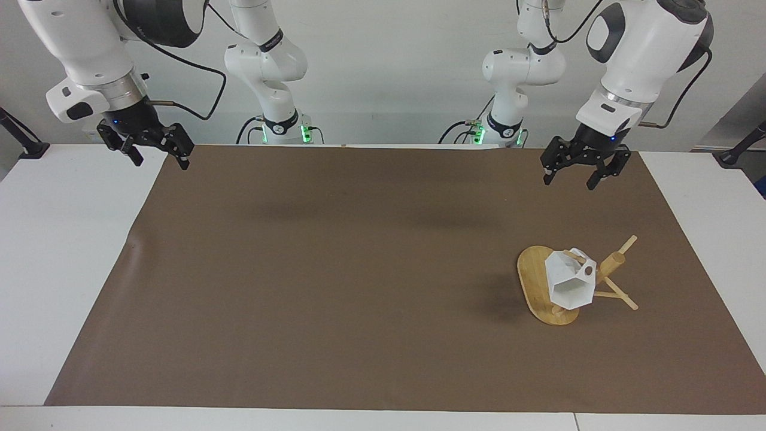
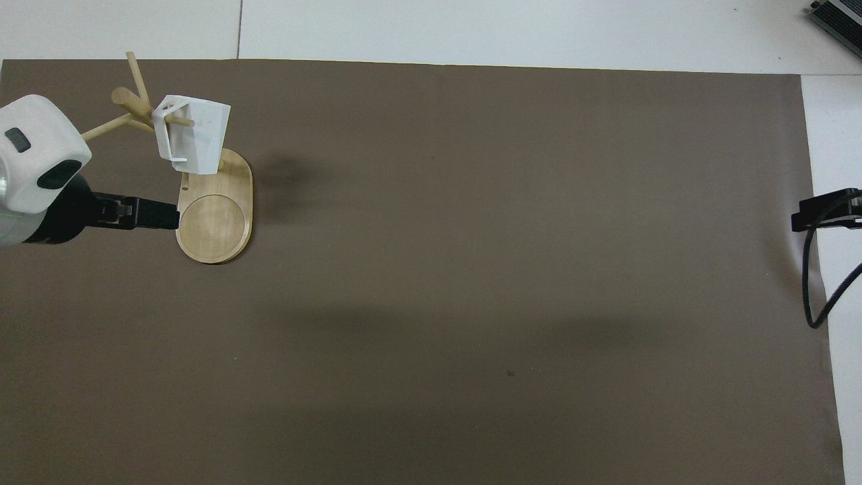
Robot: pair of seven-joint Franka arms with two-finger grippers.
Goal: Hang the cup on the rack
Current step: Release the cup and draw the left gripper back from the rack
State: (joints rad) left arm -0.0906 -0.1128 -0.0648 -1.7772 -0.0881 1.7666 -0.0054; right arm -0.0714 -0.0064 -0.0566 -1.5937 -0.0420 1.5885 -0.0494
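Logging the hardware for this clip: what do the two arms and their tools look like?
Both arms are glossy white with rounded segments, dark grey joint caps and a silver ring at the wrist. Black cables loop along the outside of each. The bases carry black bands and glow green. The left tool and the right tool are black two-finger units with linkage fingers and a small blue light at the top.

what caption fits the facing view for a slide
White faceted cup hangs on a bamboo peg rack; both claws empty.
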